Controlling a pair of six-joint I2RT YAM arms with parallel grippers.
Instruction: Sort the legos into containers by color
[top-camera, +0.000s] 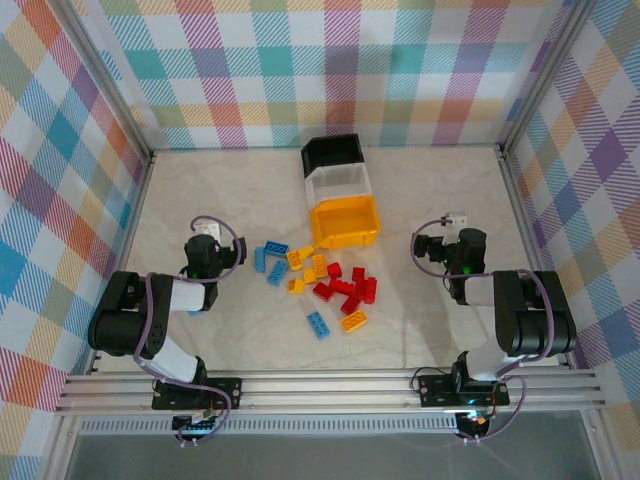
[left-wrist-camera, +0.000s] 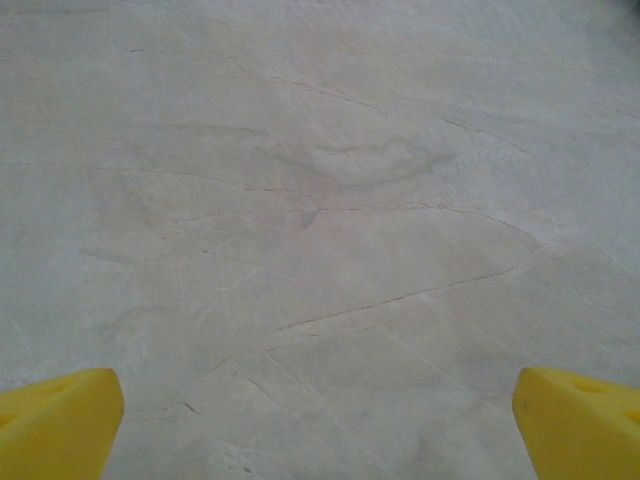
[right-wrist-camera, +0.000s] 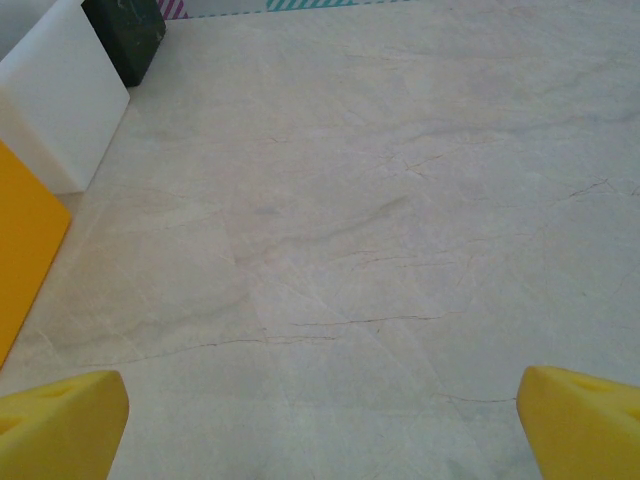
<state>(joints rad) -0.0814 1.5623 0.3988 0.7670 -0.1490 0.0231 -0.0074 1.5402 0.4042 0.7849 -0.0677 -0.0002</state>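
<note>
The legos lie in a loose pile mid-table: red bricks (top-camera: 346, 286), yellow-orange ones (top-camera: 308, 266) and blue ones (top-camera: 272, 260), with one more blue brick (top-camera: 319, 325) and one yellow brick (top-camera: 353, 321) nearer the arms. Behind the pile stand the joined containers: black bin (top-camera: 333, 152), white bin (top-camera: 340, 183), yellow-orange bin (top-camera: 345, 222). My left gripper (top-camera: 205, 240) rests left of the pile, open (left-wrist-camera: 320, 430) over bare table. To the right of the pile, my right gripper (top-camera: 462, 245) is open (right-wrist-camera: 320, 430), with the yellow bin (right-wrist-camera: 25, 250), white bin (right-wrist-camera: 60, 100) and black bin (right-wrist-camera: 130, 35) on its left.
Plaid walls with metal posts (top-camera: 130, 130) enclose the pale marbled table (top-camera: 440, 180) on three sides. An aluminium rail (top-camera: 330, 385) carrying both arm bases runs along the near edge.
</note>
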